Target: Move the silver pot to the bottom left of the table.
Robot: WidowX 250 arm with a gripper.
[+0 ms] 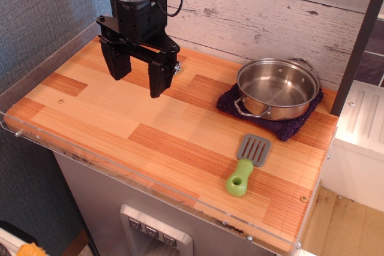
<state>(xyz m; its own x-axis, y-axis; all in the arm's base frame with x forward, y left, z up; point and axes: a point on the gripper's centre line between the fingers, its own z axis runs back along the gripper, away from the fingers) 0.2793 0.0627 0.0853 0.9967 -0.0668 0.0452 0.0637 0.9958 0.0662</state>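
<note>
One table (pixel 120 118) carries everything. On it sits one pot (pixel 276 88), far right, with two loop handles. Under the pot lies one purple cloth (pixel 282 125). Near right lies one spatula (pixel 248 163), with one green handle and one grey slotted blade. One end effector (pixel 139 76) hangs over the far left of the table, with two black fingers (pixel 158 77). That makes three loose things on the table.

no readable txt, no labels, no brands (buttons too blurry)
</note>
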